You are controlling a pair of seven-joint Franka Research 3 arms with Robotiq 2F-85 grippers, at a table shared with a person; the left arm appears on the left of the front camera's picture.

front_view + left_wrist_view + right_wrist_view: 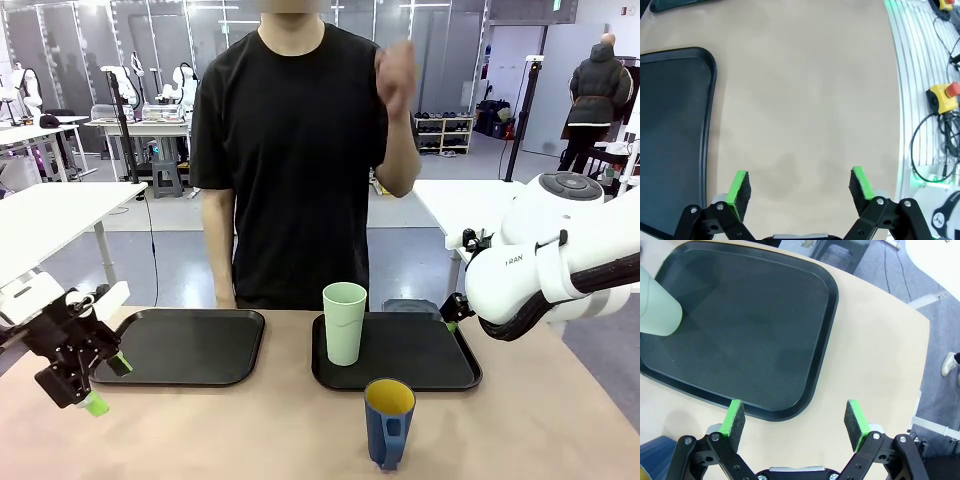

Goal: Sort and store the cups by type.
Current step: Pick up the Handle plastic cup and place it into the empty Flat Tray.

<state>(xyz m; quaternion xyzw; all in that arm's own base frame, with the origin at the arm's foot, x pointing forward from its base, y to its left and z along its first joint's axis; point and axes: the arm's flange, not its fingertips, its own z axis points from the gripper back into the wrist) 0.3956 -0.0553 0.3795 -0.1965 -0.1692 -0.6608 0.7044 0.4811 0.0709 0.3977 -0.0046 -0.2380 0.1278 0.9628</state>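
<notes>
A tall pale green tumbler stands upright on the left part of the right black tray. It also shows at the left edge of the right wrist view as the tumbler on that tray. A dark blue mug with a yellow inside stands on the table in front of that tray, and its blue side shows at the bottom left of the right wrist view. My right gripper hovers open over the tray's near right corner, holding nothing. My left gripper hangs open and empty by the left tray's near left corner.
A second black tray lies at the table's left with nothing on it, and its edge runs beside my left gripper. A person stands at the far side with one hand raised. Bare tabletop lies between the trays and along the front.
</notes>
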